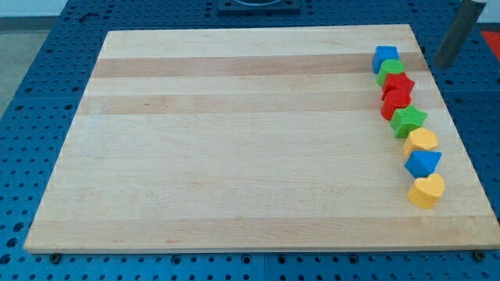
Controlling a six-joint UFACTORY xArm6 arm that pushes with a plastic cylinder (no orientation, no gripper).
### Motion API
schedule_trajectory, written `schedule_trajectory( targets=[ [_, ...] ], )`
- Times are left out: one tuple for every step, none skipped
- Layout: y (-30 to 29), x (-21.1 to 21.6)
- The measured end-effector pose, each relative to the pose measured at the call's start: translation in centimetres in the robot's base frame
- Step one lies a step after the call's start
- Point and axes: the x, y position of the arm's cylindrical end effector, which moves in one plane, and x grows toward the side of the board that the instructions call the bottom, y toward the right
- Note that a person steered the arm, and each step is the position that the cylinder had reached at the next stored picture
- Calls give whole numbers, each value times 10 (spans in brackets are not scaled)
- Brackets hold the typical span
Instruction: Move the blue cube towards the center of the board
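Observation:
The blue cube (pixel 384 58) sits near the wooden board's top right corner, at the head of a column of blocks. It touches a green rounded block (pixel 391 72) just below it. My tip (pixel 444 66) is at the end of the dark rod that comes in from the view's top right. It is to the right of the blue cube, apart from it, just past the board's right edge.
Below the green block the column runs down the right edge: a red star (pixel 399 83), a red block (pixel 394 102), a green star (pixel 408 120), a yellow block (pixel 422 140), a blue block (pixel 423 163), a yellow heart (pixel 427 190). The board (pixel 234 140) lies on a blue perforated table.

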Motion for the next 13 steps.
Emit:
schedule_trajectory(
  targets=[
    [-22,0],
    [-47,0],
    [-77,0],
    [-91,-4],
    [-105,-10],
    [-98,-25],
    [-93,-43],
    [-110,-41],
    [-141,-8],
    [-183,42],
    [-232,70],
    [-237,70],
    [-229,68]
  ],
)
